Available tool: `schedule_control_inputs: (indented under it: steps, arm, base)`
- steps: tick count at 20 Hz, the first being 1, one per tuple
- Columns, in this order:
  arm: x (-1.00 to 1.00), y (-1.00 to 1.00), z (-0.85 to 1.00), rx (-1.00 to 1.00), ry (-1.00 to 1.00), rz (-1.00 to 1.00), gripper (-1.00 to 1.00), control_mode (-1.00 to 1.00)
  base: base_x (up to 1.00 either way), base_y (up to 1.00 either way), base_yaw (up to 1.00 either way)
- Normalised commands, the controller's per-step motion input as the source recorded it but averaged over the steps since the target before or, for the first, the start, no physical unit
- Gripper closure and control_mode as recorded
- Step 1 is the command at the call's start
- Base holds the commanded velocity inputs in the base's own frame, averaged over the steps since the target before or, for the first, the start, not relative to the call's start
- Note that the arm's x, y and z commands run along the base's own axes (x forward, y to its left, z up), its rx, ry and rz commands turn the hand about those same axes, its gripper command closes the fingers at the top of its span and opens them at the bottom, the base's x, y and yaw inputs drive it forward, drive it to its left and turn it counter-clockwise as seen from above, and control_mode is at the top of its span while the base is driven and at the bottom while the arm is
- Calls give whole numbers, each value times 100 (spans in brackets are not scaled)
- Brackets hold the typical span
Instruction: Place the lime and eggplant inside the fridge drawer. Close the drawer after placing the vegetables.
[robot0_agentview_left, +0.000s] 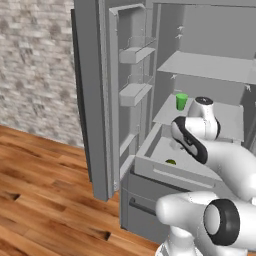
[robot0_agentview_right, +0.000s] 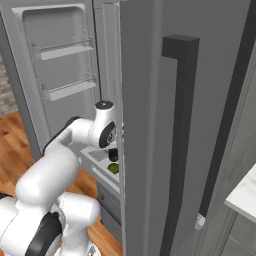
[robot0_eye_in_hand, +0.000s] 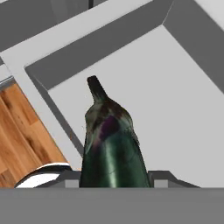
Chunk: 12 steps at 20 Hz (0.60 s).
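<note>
Open fridge, drawer (robot0_agentview_left: 150, 167) pulled out.
Lime (robot0_agentview_left: 171, 162) already lies inside; gripper (robot0_eye_in_hand: 114, 183) holds the eggplant (robot0_eye_in_hand: 111, 148) above the drawer floor. Release and closing remain.

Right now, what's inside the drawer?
The lime lies inside the drawer. The eggplant is over it, in the gripper. The arm hides the drawer's far side.

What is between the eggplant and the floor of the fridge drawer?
Nothing: in the hand view the eggplant hangs over the fridge drawer, whose floor beneath it is bare.
</note>
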Motion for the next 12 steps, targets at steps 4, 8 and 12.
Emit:
schedule_control_inputs:
  steps: [4,8,12]
  arm:
    - [17,-26,-44,0,5,2,100,-100]
    - [15,-29,-35,0,0,2,100,-100]
    - [14,-17,-44,0,3,1,100,-100]
  base:
    - [0,0,0]
    - [0,0,0]
    - [0,0,0]
